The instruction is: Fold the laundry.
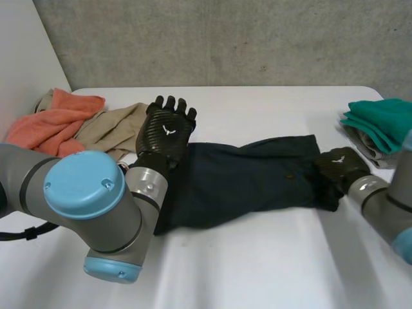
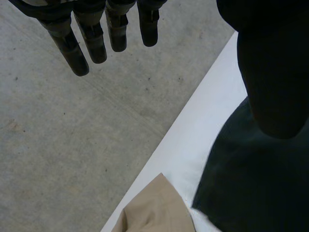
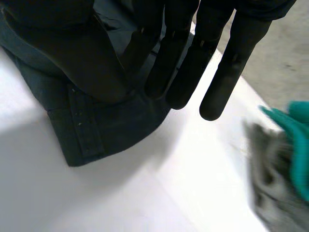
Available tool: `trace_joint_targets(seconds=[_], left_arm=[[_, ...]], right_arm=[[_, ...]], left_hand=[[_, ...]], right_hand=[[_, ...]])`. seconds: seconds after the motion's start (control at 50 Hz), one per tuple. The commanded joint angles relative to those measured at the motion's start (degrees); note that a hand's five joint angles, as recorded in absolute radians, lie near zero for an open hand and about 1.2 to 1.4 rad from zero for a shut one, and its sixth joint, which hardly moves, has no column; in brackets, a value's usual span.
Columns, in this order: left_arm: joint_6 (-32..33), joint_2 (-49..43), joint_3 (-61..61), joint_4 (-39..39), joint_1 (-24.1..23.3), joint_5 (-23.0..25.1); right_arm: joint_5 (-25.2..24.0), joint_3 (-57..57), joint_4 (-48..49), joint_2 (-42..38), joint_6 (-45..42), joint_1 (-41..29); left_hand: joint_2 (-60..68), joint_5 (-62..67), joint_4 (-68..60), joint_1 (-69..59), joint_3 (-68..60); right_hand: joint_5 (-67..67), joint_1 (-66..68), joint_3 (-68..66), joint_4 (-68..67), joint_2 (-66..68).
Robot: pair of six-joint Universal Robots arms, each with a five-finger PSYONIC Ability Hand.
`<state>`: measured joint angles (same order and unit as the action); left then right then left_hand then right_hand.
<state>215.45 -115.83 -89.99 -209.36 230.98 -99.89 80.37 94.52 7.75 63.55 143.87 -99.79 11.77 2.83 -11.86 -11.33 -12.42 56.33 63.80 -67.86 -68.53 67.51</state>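
A dark navy garment (image 1: 244,180) lies flat across the middle of the white table (image 1: 257,264). My left hand (image 1: 168,129) is raised above the garment's left end, fingers (image 2: 96,43) straight and spread, holding nothing; the garment (image 2: 256,193) lies below its thumb. My right hand (image 1: 341,166) is at the garment's right end. There its thumb (image 3: 82,58) and straight fingers (image 3: 178,72) pinch the cloth just above the waistband corner (image 3: 91,140).
An orange towel (image 1: 55,119) and a beige cloth (image 1: 112,129) (image 2: 154,210) are heaped at the table's far left. A teal cloth (image 1: 383,119) (image 3: 301,140) lies on a grey one (image 1: 367,145) at the far right edge. A concrete wall stands behind the table.
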Motion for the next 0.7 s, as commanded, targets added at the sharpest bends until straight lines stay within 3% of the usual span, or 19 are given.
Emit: trace_joint_targets(seconds=[0.02,0.04,0.36,0.48,0.66,0.7], left_arm=[[-0.03,3.41,-2.2,-0.08,0.17,0.13],[-0.03,3.5,-2.29,-0.08,0.17,0.13],[-0.03,4.73,-5.02,-0.08,0.0,0.05],[-0.12,4.64,-4.93,-0.17,0.0,0.05],[-0.12,4.47,-4.93,-0.17,-0.09,0.13],[-0.12,4.38,-4.84,-0.17,0.09,0.13]], right_arm=[[-1.44,1.02,-2.91,4.82,-7.03,4.16],[-1.88,0.93,-3.18,4.83,-6.94,4.07],[-10.14,1.19,-3.89,5.09,-0.96,5.13],[-12.25,0.66,-3.54,2.99,-1.4,6.88],[-11.64,-1.8,-1.34,-3.78,-1.49,7.06],[-11.55,-2.06,-0.02,-4.58,-1.49,7.24]], left_hand=[[-1.73,-2.79,1.81,1.28,2.37],[-1.73,-2.79,1.81,1.28,2.37],[-1.73,-2.79,1.81,1.28,2.37],[-1.77,-2.83,1.86,1.33,2.42],[-1.77,-2.83,1.86,1.33,2.42],[-1.77,-2.83,1.86,1.33,2.42]], right_hand=[[-48.83,-46.3,50.37,51.04,-50.01],[-56.33,-53.8,57.86,58.53,-57.51],[-55.07,-52.54,56.6,57.28,-56.25],[-49.02,-46.49,50.55,51.23,-50.2],[-37.59,-35.06,39.13,39.8,-38.77],[-19.84,-17.31,21.37,22.04,-21.02]])
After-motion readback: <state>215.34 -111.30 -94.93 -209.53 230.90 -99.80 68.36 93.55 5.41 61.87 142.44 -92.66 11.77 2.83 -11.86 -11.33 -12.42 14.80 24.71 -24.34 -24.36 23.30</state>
